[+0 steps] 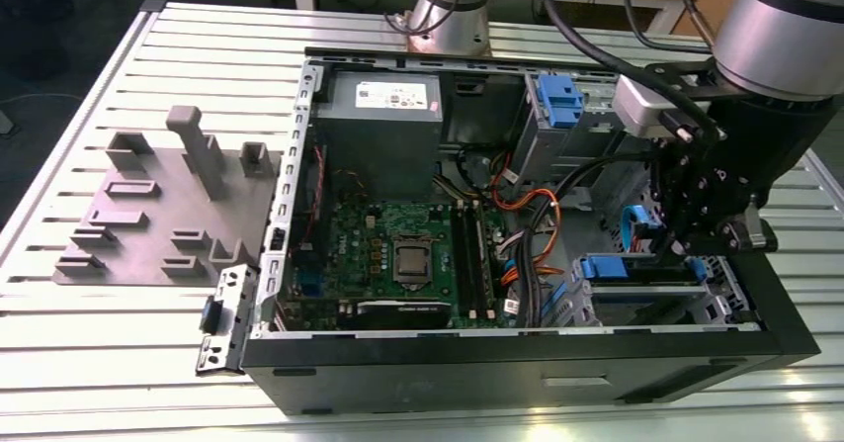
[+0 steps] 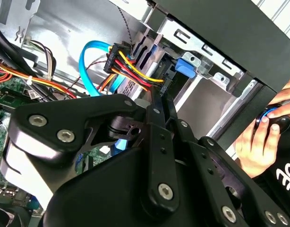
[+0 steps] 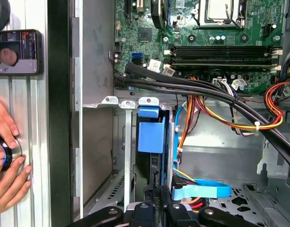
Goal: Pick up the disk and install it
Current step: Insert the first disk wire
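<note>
The black two-fingered gripper (image 1: 697,239) on the arm hangs inside the open black computer case (image 1: 528,363), at the exterior view's right, over the bare-metal drive cage (image 3: 127,142) in the case's corner. The flat silver-grey hard disk with blue plastic side rails (image 3: 152,139) stands in that cage, seen edge-on in the first wrist view between the cage's thin walls. The jaws are drawn close together on its near end, so I judge that the gripper has the disk pinched by its two broad faces rather than merely standing by it. As a thing to handle, the disk looks like a dense, rigid metal slab. It is heavy for its size and has no give, its smooth faces could slide in a light pinch, and it is delicate inside (a knock or a drop would do more harm than shows). The sound hold is across the flat faces near one end, clear of the connectors and of the blue rails, which need to be free to run in the cage's guides. A bundle of orange, yellow and red wires (image 3: 220,111) and a flat light-blue data cable (image 3: 201,191) lie just beside the cage, near the jaws, and could snag. Outside the case, a person's hand (image 3: 5,163) rests on a knob on the slatted metal table (image 3: 29,118).
</note>
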`<state>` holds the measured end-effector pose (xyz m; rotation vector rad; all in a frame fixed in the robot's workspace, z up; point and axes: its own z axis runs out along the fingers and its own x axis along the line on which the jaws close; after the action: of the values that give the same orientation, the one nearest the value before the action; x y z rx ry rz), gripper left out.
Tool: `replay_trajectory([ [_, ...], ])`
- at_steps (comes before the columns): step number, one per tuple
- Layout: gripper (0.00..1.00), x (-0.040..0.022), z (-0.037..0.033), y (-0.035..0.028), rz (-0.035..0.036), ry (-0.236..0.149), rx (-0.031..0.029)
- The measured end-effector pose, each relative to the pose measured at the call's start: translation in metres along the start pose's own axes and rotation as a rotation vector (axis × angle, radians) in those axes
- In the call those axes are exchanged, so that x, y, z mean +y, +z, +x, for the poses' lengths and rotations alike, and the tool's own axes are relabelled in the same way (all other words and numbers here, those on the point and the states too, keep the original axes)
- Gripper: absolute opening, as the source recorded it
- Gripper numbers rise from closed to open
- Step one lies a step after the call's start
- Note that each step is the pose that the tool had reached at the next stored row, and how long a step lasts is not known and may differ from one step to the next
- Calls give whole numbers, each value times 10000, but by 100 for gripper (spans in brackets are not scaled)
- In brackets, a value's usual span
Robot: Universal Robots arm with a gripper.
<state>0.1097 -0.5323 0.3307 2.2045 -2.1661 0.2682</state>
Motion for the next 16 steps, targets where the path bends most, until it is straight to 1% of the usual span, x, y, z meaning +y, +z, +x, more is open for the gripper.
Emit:
replay_trajectory([
  [5,16,2,-3,18,0,2,-8],
  [9,16,5,-6,48,0,1,-9],
  [16,16,6,-8,56,0,2,-8],
])
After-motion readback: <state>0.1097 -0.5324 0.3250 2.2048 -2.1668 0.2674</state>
